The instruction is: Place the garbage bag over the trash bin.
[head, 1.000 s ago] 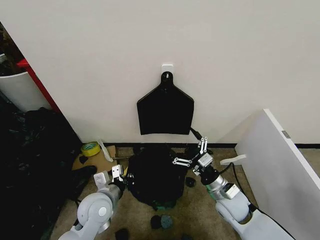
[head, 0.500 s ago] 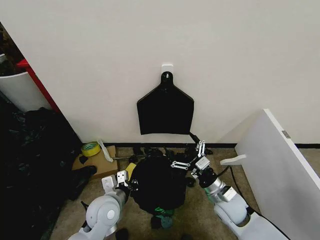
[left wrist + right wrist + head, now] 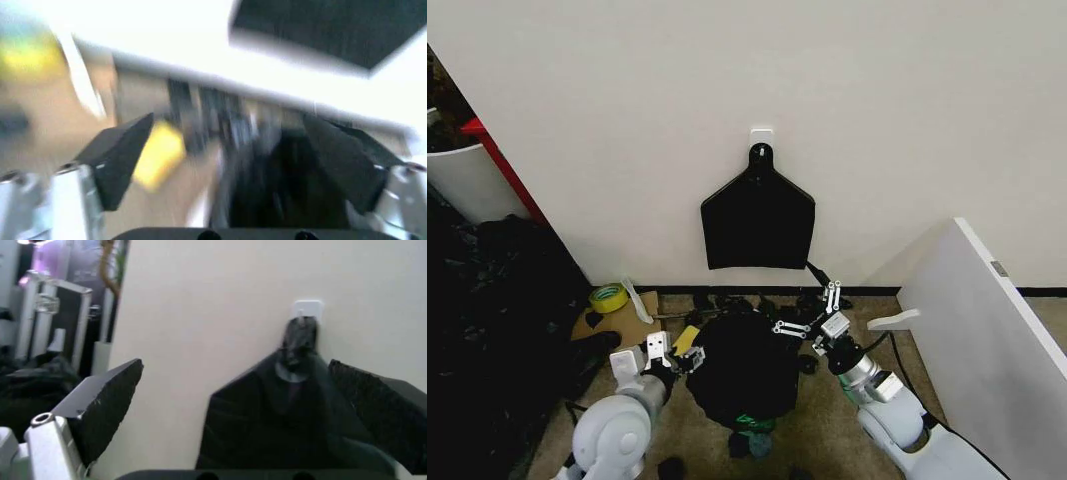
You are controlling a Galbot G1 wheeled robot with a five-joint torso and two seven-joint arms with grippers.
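Note:
The garbage bag [image 3: 742, 368] is a glossy black rounded mound on the floor by the wall, draped over the trash bin, whose white sides are hidden under it. My left gripper [image 3: 672, 352] is open at the bag's left edge; the left wrist view is blurred but shows its fingers [image 3: 120, 155] wide apart, with the black bag [image 3: 287, 195] ahead. At the bag's upper right edge my right gripper [image 3: 812, 312] is open and holds nothing. In the right wrist view its fingers [image 3: 107, 405] are spread and point at the wall.
A fan-shaped bundle of black bags [image 3: 757, 215] hangs from a wall hook above the bin. A yellow tape roll [image 3: 608, 297] and cardboard [image 3: 632, 320] lie at the left, beside a black heap [image 3: 487, 330]. A white panel [image 3: 987, 320] leans at the right. Black scraps [image 3: 752, 440] litter the floor.
The bag has changed from a looser shape into a rounder mound. My left gripper rose and opened. The right gripper barely moved.

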